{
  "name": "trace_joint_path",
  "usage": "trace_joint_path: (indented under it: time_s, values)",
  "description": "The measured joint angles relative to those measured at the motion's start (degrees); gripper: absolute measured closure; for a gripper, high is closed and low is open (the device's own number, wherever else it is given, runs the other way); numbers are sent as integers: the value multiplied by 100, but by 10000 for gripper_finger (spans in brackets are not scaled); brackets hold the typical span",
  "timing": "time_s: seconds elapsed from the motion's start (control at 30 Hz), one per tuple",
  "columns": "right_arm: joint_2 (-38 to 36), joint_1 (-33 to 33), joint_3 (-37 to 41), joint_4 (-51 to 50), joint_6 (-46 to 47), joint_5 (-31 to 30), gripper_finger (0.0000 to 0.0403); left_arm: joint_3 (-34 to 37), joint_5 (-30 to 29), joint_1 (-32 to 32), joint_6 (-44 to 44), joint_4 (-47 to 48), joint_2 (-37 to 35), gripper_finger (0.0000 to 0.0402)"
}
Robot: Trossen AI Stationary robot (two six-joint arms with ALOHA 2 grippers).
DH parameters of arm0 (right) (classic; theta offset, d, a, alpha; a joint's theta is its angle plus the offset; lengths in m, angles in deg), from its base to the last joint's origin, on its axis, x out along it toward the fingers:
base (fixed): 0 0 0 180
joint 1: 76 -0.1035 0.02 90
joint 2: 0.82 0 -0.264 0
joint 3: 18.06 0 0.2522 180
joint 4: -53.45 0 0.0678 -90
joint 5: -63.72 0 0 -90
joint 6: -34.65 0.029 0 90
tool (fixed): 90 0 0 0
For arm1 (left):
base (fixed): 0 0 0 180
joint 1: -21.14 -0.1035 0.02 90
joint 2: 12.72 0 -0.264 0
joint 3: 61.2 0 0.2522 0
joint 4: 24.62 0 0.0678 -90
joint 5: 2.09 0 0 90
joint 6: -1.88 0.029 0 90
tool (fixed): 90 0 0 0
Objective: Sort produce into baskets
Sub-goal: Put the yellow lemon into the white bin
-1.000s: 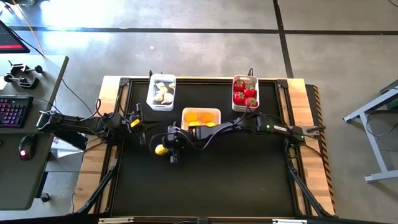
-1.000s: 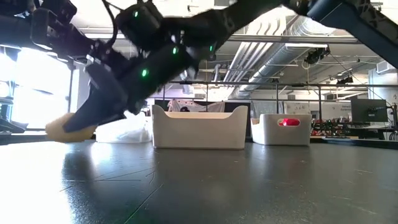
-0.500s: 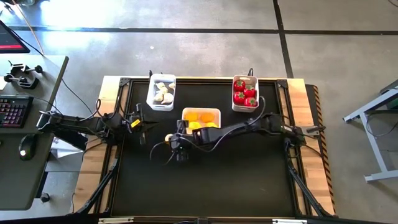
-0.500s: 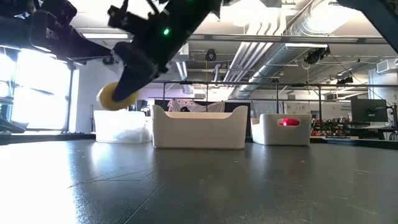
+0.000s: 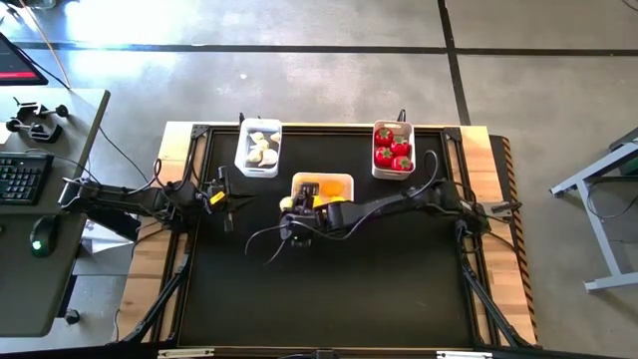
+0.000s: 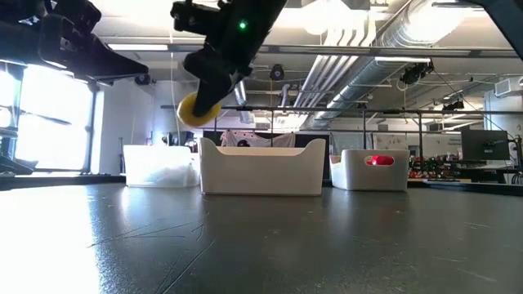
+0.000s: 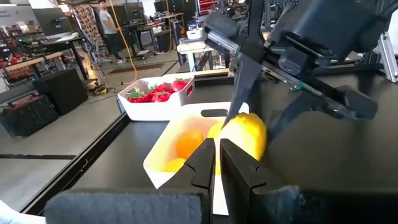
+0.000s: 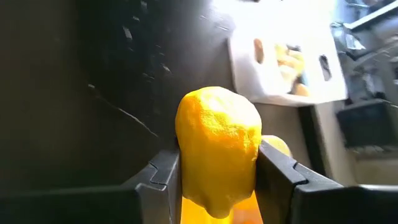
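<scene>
My right gripper (image 5: pixel 290 206) is shut on a yellow lemon (image 5: pixel 285 203) and holds it above the table, just off the left end of the middle basket (image 5: pixel 323 178). That basket holds orange and yellow pieces. The left basket (image 5: pixel 259 148) holds whitish garlic bulbs. The right basket (image 5: pixel 393 148) holds red fruits. In the low view the lemon (image 6: pixel 198 110) hangs higher than the basket rims. My left gripper (image 7: pixel 214 158) waits shut at the table's left edge with nothing in it. My right gripper pinches the lemon by two opposite sides (image 8: pixel 186 143) between its two fingers (image 8: pixel 163 177). The fingers come from the table's right and slant down toward the left. The lemon sits at their free ends (image 6: pixel 198 110), lifted clear of the table.
The three baskets stand in a row along the far edge of the black mat (image 5: pixel 329 289). The near half of the mat shows bare. A desk with a keyboard (image 5: pixel 20 179) stands beyond the table's left edge.
My right gripper has risen with the lemon from the mat's left middle and carried it toward the far edge and the right, up beside the middle basket. Its fingers have tipped from a shallow slant to more steeply downward. The lemon is now lifted clear.
</scene>
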Motion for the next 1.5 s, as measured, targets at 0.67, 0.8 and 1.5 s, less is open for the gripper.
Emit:
trace_joint_path:
  time_s: [0.67, 0.8, 1.5]
  values:
    - [-997, 452, 1984, -324, 1929, -626, 280, 0, -3, 17, 40, -76, -1, 392]
    - [-1215, 645, 2572, 151, 2101, 335, 280, 0, -32, 17, 45, -182, 0, 392]
    - [-1219, 982, 2736, 399, 1652, 1563, 105, -4, -45, 19, 58, -175, 0, 392]
